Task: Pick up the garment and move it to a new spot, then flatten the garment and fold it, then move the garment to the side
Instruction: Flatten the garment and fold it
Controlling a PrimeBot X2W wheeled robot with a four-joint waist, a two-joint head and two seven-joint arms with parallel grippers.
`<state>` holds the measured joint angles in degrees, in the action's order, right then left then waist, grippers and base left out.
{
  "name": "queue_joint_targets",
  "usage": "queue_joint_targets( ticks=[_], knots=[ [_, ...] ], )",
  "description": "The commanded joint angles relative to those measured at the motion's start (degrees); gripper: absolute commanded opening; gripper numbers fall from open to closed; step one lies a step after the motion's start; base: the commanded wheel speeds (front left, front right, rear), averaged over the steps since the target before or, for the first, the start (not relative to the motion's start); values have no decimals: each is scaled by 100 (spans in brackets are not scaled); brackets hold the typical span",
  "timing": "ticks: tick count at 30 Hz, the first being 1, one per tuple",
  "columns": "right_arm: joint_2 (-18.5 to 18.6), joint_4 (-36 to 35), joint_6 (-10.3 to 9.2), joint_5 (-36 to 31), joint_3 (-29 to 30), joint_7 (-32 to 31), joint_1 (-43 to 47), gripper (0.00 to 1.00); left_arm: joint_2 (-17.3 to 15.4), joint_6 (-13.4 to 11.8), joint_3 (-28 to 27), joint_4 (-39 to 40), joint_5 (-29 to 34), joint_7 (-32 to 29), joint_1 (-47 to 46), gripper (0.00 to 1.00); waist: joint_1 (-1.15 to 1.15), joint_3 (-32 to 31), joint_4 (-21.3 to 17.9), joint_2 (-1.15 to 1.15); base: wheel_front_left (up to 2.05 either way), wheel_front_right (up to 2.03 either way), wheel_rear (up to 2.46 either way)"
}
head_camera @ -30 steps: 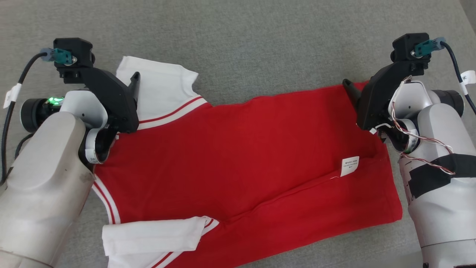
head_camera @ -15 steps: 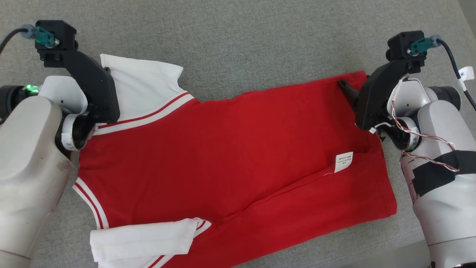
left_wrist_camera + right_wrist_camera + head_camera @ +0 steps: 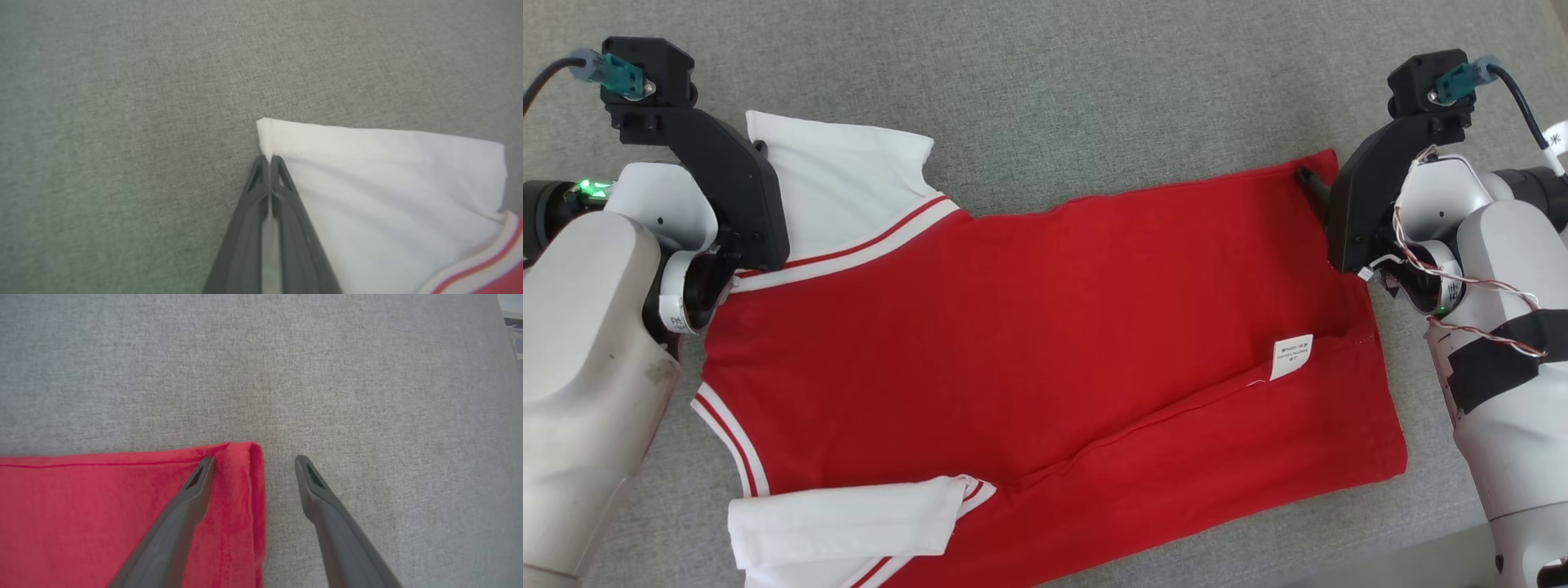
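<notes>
Head view first: the red garment (image 3: 1045,327) lies spread on the grey woven surface (image 3: 1094,98), soft knit body, white sleeves joined by red-striped trim. The left hand (image 3: 758,149) has just snapped shut on the far white sleeve (image 3: 841,175), where it gaped a second ago. That looks like the first grab of a 2-corner pick. The right hand (image 3: 1311,180) stays wide open at the far hem corner, holding nothing. Left wrist view: both dark fingers (image 3: 282,192) pressed together, a sliver of white between them, right at the sleeve's stitched corner. Right wrist view: fingers apart, 1 over the doubled red hem (image 3: 245,465), 1 over bare surface, straddling the corner, so I'd say that side has yet to close.
</notes>
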<state>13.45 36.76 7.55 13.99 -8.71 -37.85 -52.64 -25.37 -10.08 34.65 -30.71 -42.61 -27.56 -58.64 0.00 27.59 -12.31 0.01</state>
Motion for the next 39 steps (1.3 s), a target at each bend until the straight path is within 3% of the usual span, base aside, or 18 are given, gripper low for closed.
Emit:
queue_joint_targets(
  ticks=[1, 4, 5, 6, 7, 8, 11, 17, 23, 31, 39],
  knots=[
    [31, 76, -13, 45, -62, -81, -45, 100, -74, -42, 44, -36, 1, -66, 177, 0, 0, 8, 21, -1, 0, 0, 0],
    [-29, 165, -13, 211, -96, -173, -58, 100, -93, -42, 36, 15, -23, -38, 199, 0, 0, 6, 41, -1, 0, 0, 0],
    [-20, 194, -13, 232, -111, -175, -65, 91, -102, -42, 39, 23, -20, -22, 209, 0, 0, 5, 49, -1, 0, 0, 0],
    [-7, 225, -13, 232, -127, -177, -67, 37, -112, -47, 38, 32, -8, -2, 210, 0, 0, 7, 55, -1, 0, 0, 0],
    [7, 260, -13, 229, -135, -170, -68, 9, -117, -48, 38, 38, -2, 18, 215, 0, 0, 8, 62, -1, 0, 0, 0],
    [26, 280, -14, 211, -118, -100, -82, 0, -119, -61, 32, 44, 15, 83, 224, 0, 0, 10, 72, -1, 0, 0, 0],
    [17, 349, -14, 104, 4, 165, -156, 0, -74, -67, -3, 87, 79, 371, 214, 0, 0, 24, 102, -1, 0, 0, 0],
    [-119, 477, -14, -83, 271, 742, -276, 0, 37, -160, -179, 80, 324, 1539, 103, 0, 0, 16, 132, -1, 0, 0, 0],
    [-261, 778, -14, -297, 598, 1407, -261, 0, 222, 44, -221, -227, 550, 2872, 38, 0, 0, -129, 220, -1, 0, 0, 0],
    [-129, 845, -14, -220, 669, 1978, 56, 0, 624, 200, -177, -318, 321, 3259, 383, 0, 0, -437, 513, -1, 0, 0, 0],
    [190, 575, -14, -221, 441, 2497, 800, 0, 795, 372, -52, 329, 122, 3756, 1482, 0, 0, -971, 803, -1, 0, 0, 0]
  ],
)
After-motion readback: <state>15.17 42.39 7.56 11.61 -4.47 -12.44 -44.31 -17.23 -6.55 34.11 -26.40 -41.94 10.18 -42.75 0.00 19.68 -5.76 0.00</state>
